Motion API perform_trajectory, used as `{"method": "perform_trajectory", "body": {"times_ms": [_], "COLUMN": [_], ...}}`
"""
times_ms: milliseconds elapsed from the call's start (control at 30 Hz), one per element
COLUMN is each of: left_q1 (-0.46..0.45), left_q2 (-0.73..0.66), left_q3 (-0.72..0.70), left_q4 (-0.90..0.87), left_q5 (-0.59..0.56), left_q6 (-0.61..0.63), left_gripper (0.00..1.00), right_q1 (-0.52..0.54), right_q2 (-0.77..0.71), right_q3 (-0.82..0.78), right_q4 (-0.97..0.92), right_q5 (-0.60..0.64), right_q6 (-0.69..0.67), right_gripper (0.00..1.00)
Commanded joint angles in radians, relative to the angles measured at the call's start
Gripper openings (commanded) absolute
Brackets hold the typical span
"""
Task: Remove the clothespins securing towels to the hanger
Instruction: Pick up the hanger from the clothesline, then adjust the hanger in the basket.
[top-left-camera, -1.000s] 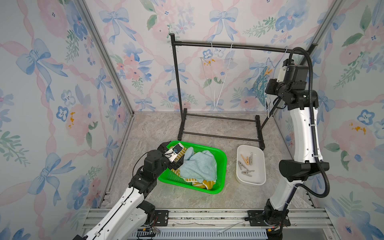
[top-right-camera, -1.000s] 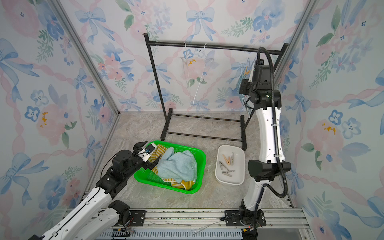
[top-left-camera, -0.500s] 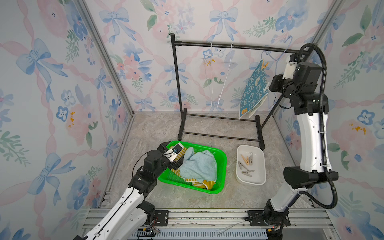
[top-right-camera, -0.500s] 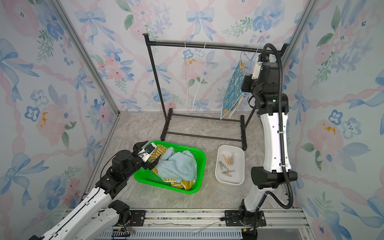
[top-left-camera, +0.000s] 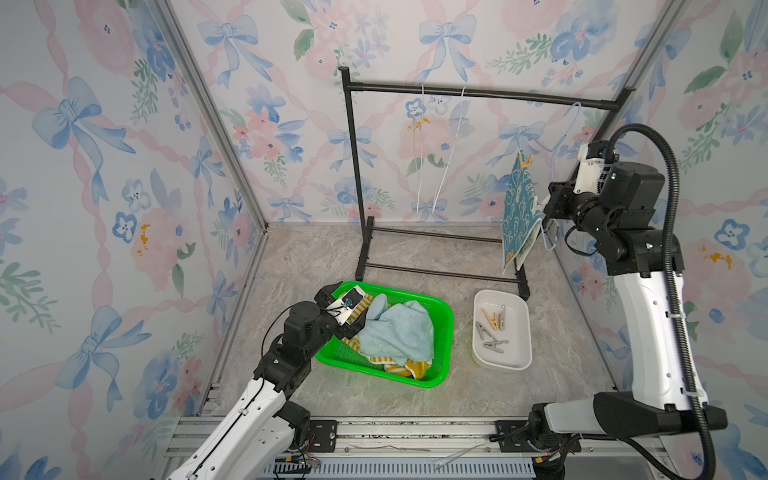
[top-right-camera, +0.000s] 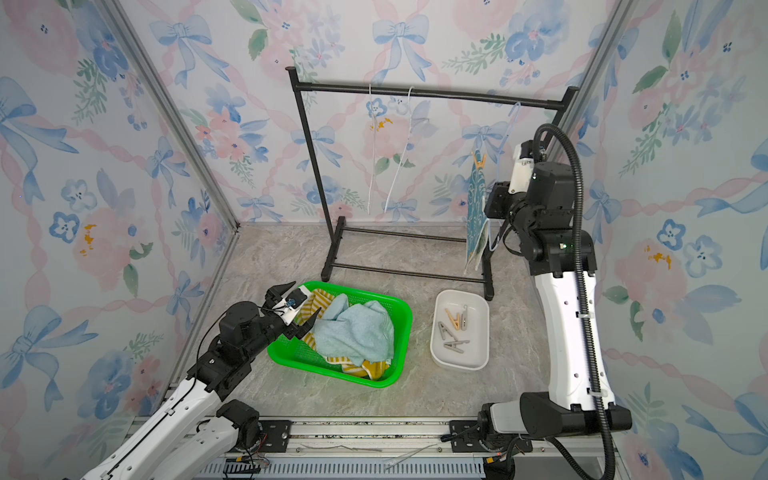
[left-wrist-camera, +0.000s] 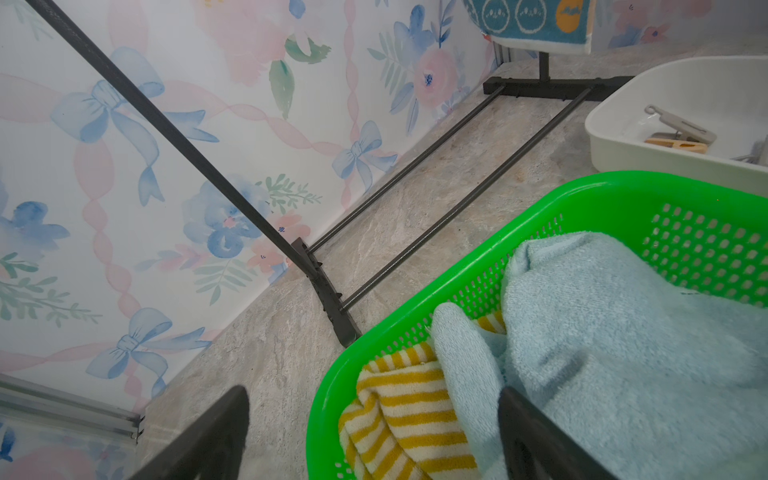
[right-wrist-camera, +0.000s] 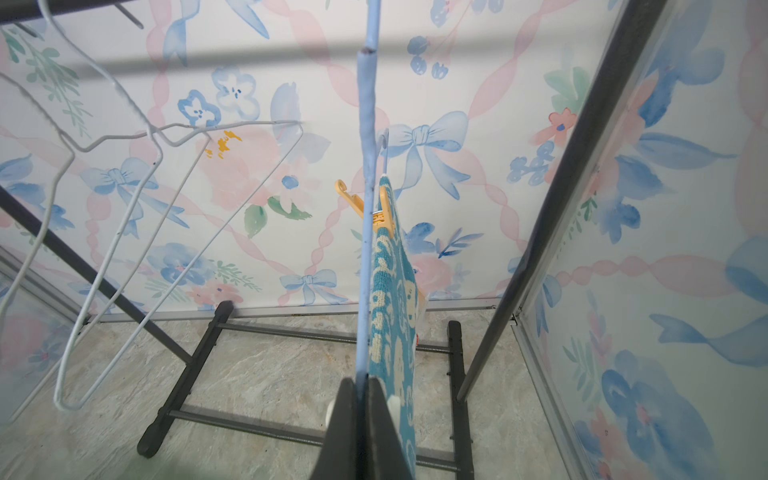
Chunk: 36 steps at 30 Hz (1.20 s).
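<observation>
The blue bunny towel (top-left-camera: 518, 212) (right-wrist-camera: 392, 307) hangs from a pale blue hanger (right-wrist-camera: 366, 124) lifted off the rack's right end, pinned at its top by a tan clothespin (top-left-camera: 525, 160) (right-wrist-camera: 380, 210). My right gripper (top-left-camera: 544, 214) (right-wrist-camera: 360, 380) is shut on the hanger's shoulder wire beside the towel. A white clip (right-wrist-camera: 393, 403) shows behind my fingers. My left gripper (top-left-camera: 348, 305) (left-wrist-camera: 374, 392) is open over the far left corner of the green basket (top-left-camera: 444, 353). The basket holds the pale blue towel (top-left-camera: 395, 332) and the yellow-striped towel (left-wrist-camera: 407, 399).
A white tray (top-left-camera: 523, 332) right of the basket holds several loose clothespins (top-left-camera: 492, 322). Two bare white wire hangers (top-left-camera: 436, 158) hang mid-rail on the black rack (top-left-camera: 357, 187). Its foot bars lie on the marble floor behind the basket. Flowered walls enclose three sides.
My right arm has drawn back from the rack with the hanger, bringing the blue towel along. The left arm has stayed put.
</observation>
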Motion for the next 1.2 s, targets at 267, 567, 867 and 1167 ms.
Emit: {"method": "perform_trajectory", "body": {"times_ms": [267,567,867,1167], "left_q1": [0.012,0.012,0.012,0.012], "left_q2": [-0.034,-0.072,-0.081,-0.127], "left_q3": [0.008,-0.013,-0.022,-0.029], "left_q4": [0.017,0.045,0.052,0.055], "left_q5": [0.12,0.125,0.072,0.031], "left_q6": [0.03,0.055,0.064,0.072], "left_gripper": [0.85,0.84,0.84,0.84], "right_q1": [-0.002,0.0,0.001,0.041], "right_q2": [-0.375,-0.547,-0.583,-0.54], "right_q3": [-0.329,-0.392,-0.342,-0.362], "right_q4": [0.01,-0.089,-0.052,0.131], "right_q5": [-0.211,-0.471,-0.759,-0.932], "right_q6": [0.03,0.077,0.165,0.251], "right_gripper": [0.0,0.0,0.0,0.0]}}
